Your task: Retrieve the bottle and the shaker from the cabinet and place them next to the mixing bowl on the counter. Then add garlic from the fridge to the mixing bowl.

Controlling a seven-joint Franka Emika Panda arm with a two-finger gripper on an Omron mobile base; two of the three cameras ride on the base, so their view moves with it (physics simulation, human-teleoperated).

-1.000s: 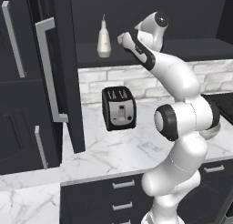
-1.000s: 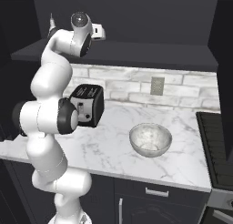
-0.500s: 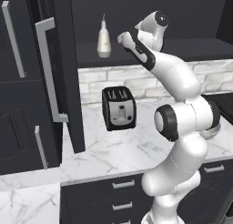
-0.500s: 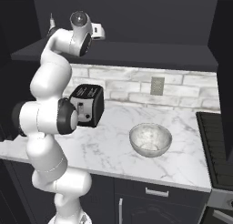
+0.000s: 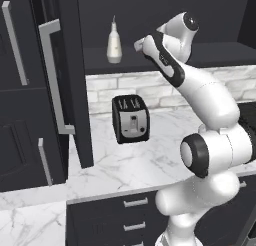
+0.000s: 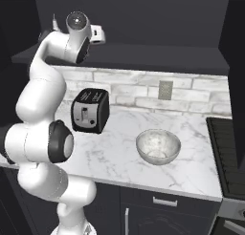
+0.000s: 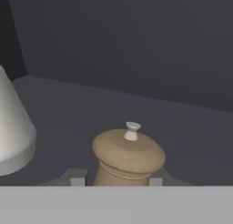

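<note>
Arm reaches up into the open cabinet (image 5: 70, 85), wrist at shelf level, right of the bottle (image 5: 114, 42). Bottle stands upright on the shelf, apart from the arm in the left base view.

Hand view: shaker (image 7: 128, 157) sits upright on the dark shelf floor, directly between the two fingertips (image 7: 78, 180) of the end effector (image 7: 117, 181). Both tips stand at the shaker's flanks, touching or nearly so; the end effector is pinching the shaker high up, just below its cap. Shaker base is hidden, so contact with the shelf cannot be judged. Bottle's rounded lower body shows at the left edge, just beside the shaker.

Tabletop (image 6: 119, 157): black toaster (image 6: 89, 110) near the backsplash, mixing bowl (image 6: 158, 146) to its right, well apart.
</note>
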